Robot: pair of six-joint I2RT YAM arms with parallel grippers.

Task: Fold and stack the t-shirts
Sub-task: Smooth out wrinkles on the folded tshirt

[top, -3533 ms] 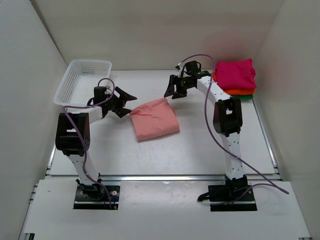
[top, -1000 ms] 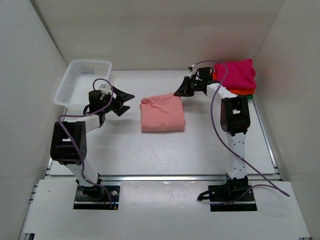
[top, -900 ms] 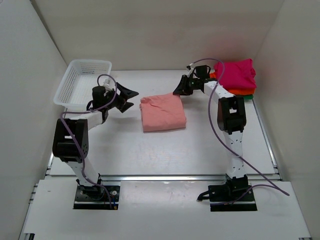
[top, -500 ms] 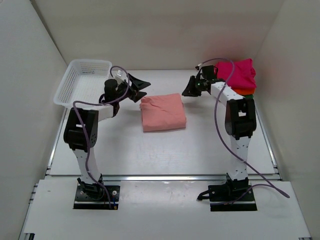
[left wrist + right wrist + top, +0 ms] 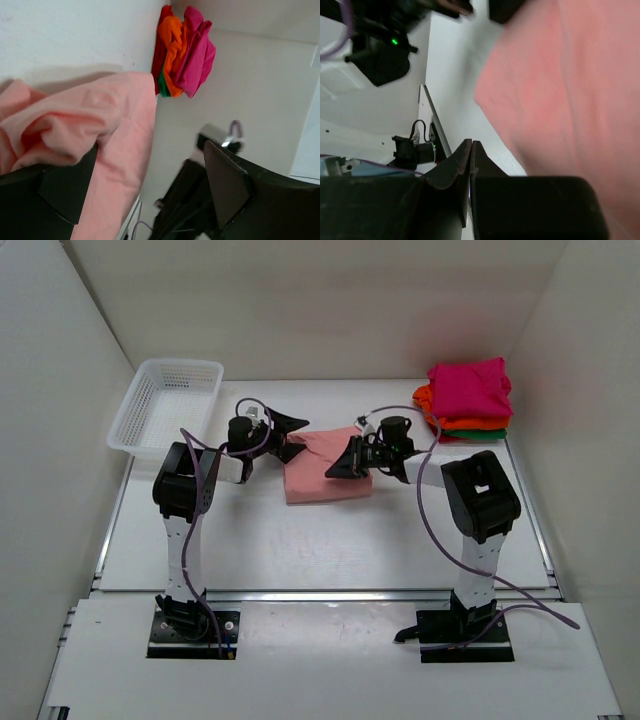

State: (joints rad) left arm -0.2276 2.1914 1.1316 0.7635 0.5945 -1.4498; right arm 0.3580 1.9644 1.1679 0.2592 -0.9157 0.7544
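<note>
Moved in since before, left hand (image 5: 297, 436) spread wide at left edge of salmon-pink t-shirt (image 5: 310, 478), right hand (image 5: 336, 470) pressed together over it, folded stack (image 5: 470, 400) well apart.

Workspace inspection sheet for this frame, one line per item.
Surface: white table, no spills seen.
Job's things: pink t-shirt folded mid-table; stack at far right, magenta on top, orange and green beneath.
Clutter: white mesh basket, far left.
Grippers: left claw open at the pink t-shirt's far-left corner, cloth between its fingers; right claw shut, low over the same shirt, no cloth seen pinched.
Cables: purple cables along both arms, one looped by the right base.
Surroundings: white walls on three sides.
</note>
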